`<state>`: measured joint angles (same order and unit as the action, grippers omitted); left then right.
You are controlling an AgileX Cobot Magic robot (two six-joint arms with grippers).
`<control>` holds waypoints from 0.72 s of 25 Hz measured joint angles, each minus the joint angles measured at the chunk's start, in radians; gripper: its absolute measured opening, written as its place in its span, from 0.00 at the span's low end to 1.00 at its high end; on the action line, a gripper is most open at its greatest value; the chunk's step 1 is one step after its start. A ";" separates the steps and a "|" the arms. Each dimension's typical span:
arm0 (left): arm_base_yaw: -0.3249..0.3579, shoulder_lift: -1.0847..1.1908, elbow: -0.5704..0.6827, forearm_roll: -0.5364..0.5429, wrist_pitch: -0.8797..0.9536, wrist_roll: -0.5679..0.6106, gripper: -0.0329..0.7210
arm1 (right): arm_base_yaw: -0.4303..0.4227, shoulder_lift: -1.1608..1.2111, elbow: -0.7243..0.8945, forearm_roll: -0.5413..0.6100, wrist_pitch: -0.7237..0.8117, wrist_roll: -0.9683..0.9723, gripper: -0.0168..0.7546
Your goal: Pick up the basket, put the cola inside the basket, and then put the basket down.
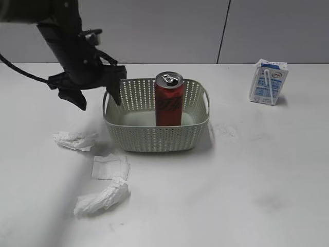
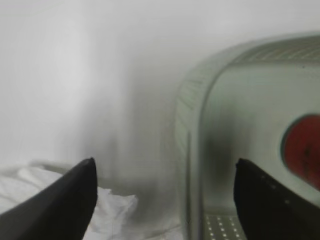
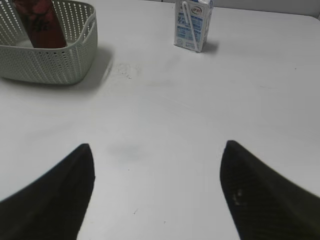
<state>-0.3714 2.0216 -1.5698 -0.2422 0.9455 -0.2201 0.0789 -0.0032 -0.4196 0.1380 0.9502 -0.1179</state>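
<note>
The pale sage-green basket (image 1: 154, 135) stands on the white table, left of centre. The red cola can (image 1: 168, 100) stands upright inside it, silver top up. My left gripper (image 1: 100, 100) is open just above the basket's left end, one finger outside the rim and one over the inside; it holds nothing. In the left wrist view the basket's rim (image 2: 192, 115) runs between the open fingers (image 2: 165, 172), with the cola's red body (image 2: 304, 150) at the right edge. My right gripper (image 3: 156, 150) is open and empty above bare table; basket (image 3: 55, 65) and cola (image 3: 42, 22) show at its upper left.
A small blue-and-white drink carton (image 1: 268, 81) stands at the back right; it also shows in the right wrist view (image 3: 192, 25). Crumpled white tissues (image 1: 76, 139) (image 1: 102, 198) and a folded one (image 1: 109, 167) lie left of and in front of the basket.
</note>
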 joint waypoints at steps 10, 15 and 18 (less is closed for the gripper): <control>0.316 -0.185 0.000 0.064 0.242 0.246 0.90 | 0.000 0.000 0.000 -0.001 -0.002 0.000 0.79; 0.404 -0.291 0.049 0.119 0.264 0.268 0.87 | 0.000 0.000 0.000 -0.001 -0.002 0.000 0.79; 0.405 -0.408 0.136 0.120 0.266 0.290 0.84 | 0.000 0.000 0.000 -0.001 -0.003 0.000 0.79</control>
<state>0.0335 1.6137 -1.4334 -0.1219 1.2119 0.0704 0.0789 -0.0032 -0.4193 0.1369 0.9472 -0.1179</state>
